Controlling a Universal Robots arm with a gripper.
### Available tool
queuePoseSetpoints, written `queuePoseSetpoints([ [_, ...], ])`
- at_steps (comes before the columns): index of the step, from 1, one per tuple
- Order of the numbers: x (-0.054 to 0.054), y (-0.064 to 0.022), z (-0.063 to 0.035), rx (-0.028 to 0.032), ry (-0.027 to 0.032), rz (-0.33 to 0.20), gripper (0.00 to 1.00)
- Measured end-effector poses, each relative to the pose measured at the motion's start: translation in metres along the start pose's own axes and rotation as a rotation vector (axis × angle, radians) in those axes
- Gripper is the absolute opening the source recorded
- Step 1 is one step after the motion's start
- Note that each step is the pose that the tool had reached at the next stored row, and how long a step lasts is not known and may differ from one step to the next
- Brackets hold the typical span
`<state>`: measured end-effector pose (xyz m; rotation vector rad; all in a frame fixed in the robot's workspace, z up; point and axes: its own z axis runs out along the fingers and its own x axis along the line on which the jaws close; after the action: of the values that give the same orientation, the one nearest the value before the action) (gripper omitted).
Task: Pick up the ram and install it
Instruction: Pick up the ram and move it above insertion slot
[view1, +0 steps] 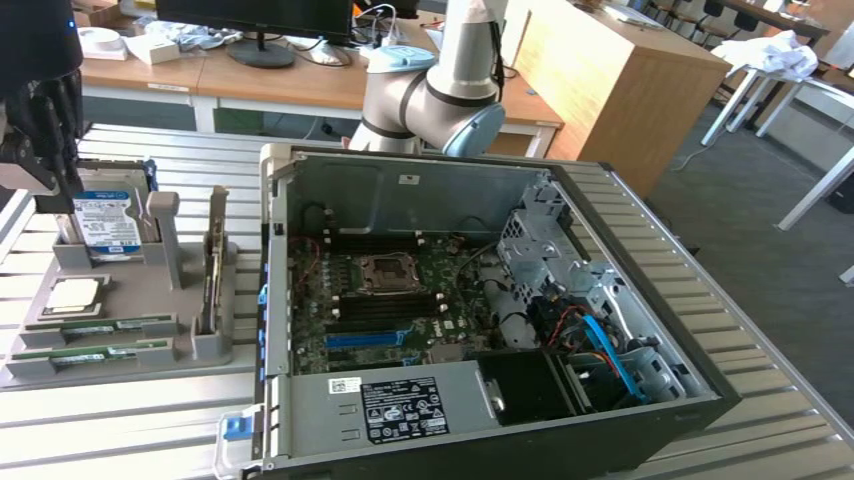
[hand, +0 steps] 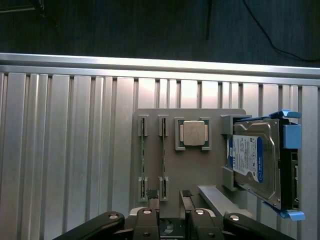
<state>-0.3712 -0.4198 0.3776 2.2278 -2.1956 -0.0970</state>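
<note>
- The ram stick (hand: 164, 160) stands on edge in a slot of the grey holder (hand: 200, 170). A second ram stick (hand: 143, 160) sits in the slot just beside it, parallel. Both are seated in their end brackets; neither is lifted.
- The gripper (hand: 169, 196) hovers over one end of the holder. Its fingers (hand: 152, 196) are spread and nothing is pinched between them.
- Key relation: the first stick's long axis runs straight away from the fingertips, in line with the gap between them. We judge that the jaws straddle its thin width, not its length. The second stick lies off to one side of that gap.
- On the same holder, a square silver processor (hand: 195, 134) lies flat just beside the sticks. Past it, a hard drive (hand: 255, 160) with a blue label stands in its bracket.
- The holder rests on a slatted metal table (hand: 65, 150).
- In the exterior view, the open computer case (view1: 400, 195) sits on the exterior view's right of the holder, with its green board (view1: 387, 310) exposed. The sticks are well apart from that board, so nothing is installed yet.
</note>
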Motion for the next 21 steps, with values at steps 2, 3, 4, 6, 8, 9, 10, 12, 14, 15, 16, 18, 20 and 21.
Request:
queuePoseSetpoints([
  [2,0.0,0.0,0.0,0.0,0.0,0.0,0.3],
  [3,0.0,0.0,0.0,0.0,0.0,0.0,0.31],
  [4,0.0,0.0,0.0,0.0001,0.0,0.0,0.31],
  [6,0.0,0.0,0.0,0.0,0.0,0.0,0.37],
  [8,0.0,0.0,0.0005,0.0003,-0.0002,0.0,0.37],
  [9,0.0,-0.0001,0.0015,0.0004,-0.0003,0.0,0.37],
  [10,0.0,-0.0001,0.0025,0.0003,-0.0002,0.0,0.37],
  [12,0.0,-0.0002,0.0047,0.0005,-0.0001,0.0,0.37],
  [14,0.0,-0.0004,0.0075,0.0011,0.0,0.0,0.37],
  [15,0.0,-0.0005,0.0089,0.0016,0.0,0.0,0.37],
  [16,0.0,-0.0006,0.0103,0.0018,-0.0001,0.0,0.37],
  [18,0.0,-0.0007,0.0127,0.0022,-0.0001,0.0,0.37],
  [20,0.001,-0.0008,0.0149,0.0027,0.0,0.0,0.37],
  [21,0.001,-0.0008,0.016,0.003,0.0,0.0,0.37],
])
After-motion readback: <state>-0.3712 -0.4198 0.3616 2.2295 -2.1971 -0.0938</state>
